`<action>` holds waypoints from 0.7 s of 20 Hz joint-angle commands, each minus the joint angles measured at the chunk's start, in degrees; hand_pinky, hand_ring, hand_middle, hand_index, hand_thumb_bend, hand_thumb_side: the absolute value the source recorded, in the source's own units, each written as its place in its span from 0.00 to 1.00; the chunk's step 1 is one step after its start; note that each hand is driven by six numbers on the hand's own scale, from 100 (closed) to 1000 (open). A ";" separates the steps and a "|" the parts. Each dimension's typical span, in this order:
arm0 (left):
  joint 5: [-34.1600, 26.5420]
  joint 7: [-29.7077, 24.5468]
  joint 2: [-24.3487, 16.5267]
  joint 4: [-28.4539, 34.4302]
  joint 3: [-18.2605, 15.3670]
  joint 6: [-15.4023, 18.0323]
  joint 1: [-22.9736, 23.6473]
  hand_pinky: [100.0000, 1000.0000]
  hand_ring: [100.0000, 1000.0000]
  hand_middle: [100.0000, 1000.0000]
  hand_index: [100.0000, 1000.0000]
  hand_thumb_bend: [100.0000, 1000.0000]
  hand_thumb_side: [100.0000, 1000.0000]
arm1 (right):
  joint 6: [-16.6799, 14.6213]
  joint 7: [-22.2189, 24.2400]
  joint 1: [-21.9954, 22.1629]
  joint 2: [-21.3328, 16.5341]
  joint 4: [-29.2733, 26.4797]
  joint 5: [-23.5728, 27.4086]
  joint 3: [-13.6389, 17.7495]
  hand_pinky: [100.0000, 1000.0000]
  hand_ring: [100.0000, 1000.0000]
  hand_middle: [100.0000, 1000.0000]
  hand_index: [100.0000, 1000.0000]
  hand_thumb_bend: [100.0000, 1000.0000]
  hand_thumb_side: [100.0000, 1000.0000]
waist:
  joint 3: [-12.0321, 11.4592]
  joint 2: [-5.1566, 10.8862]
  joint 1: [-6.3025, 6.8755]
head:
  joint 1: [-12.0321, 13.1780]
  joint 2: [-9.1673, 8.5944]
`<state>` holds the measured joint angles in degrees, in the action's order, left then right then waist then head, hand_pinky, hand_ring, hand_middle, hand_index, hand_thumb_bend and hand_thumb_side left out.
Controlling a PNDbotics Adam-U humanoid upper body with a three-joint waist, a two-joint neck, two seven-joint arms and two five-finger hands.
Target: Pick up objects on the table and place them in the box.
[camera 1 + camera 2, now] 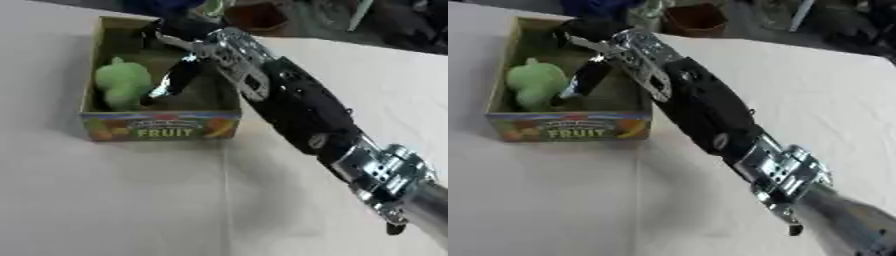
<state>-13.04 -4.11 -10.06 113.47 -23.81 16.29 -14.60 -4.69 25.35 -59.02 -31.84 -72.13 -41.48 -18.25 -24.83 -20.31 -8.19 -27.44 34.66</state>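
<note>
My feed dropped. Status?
Right hand over the box, fingers pointing mostly sideways, relaxed. Green toy inside. Left hand not in view. Nothing in the way.

Pale table (pixel 114 200), reddish-brown pot (pixel 697 19) beyond its far edge, blue thing (pixel 597 7) beside it, dark clutter behind

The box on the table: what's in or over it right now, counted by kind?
Green plush toys: 1, the green toy lying inside the box.
Robot hands: 1, the right hand reaching into the box.
Total: 2.
</note>
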 commanded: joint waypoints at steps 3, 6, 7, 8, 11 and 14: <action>0.23 0.50 -1.22 1.12 -0.55 -0.19 0.33 0.38 0.35 0.40 0.53 0.00 0.72 | 4.88 -2.26 -0.85 -3.82 -4.21 9.65 2.86 0.86 0.90 0.72 0.98 0.71 0.74 | 0.74 2.07 1.18 | 0.74 0.12; 0.22 0.84 -1.47 1.12 -0.70 -0.18 1.02 0.38 0.35 0.40 0.53 0.00 0.72 | 11.00 -6.71 1.27 -6.81 -9.34 16.68 4.39 0.87 0.88 0.72 0.99 0.44 0.96 | 1.91 2.89 1.86 | 1.56 0.50; 0.18 0.98 -1.55 1.12 -0.76 -0.15 1.18 0.38 0.35 0.40 0.53 0.00 0.72 | 12.81 -7.96 2.33 -8.00 -11.54 18.98 4.88 0.87 0.88 0.71 0.99 0.39 1.00 | 2.33 3.10 2.10 | 1.96 0.63; 0.16 1.14 -1.62 1.12 -0.84 -0.13 1.37 0.38 0.35 0.40 0.53 0.00 0.72 | 14.50 -9.39 3.60 -9.45 -14.25 21.38 5.63 0.88 0.88 0.71 0.98 0.26 1.00 | 2.84 3.32 2.36 | 2.43 0.68; 0.22 1.56 -1.60 1.12 -1.09 -0.22 1.75 0.38 0.35 0.40 0.53 0.00 0.72 | 18.59 -14.52 8.22 -13.83 -23.99 28.81 8.00 0.88 0.87 0.70 0.96 0.05 1.00 | 4.01 3.80 2.83 | 3.39 0.68; 0.39 1.82 -1.46 1.12 -1.27 -0.34 2.09 0.38 0.35 0.40 0.53 0.00 0.72 | 20.87 -21.40 14.17 -17.75 -35.03 38.81 11.13 0.86 0.85 0.68 0.94 0.00 1.00 | 5.08 4.12 3.34 | 4.36 0.57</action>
<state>-12.97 -2.56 -10.14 113.47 -24.55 15.94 -12.40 15.17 6.31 -44.22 -46.31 -102.47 -6.31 -8.96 -19.61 -17.38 -5.26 -23.50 35.23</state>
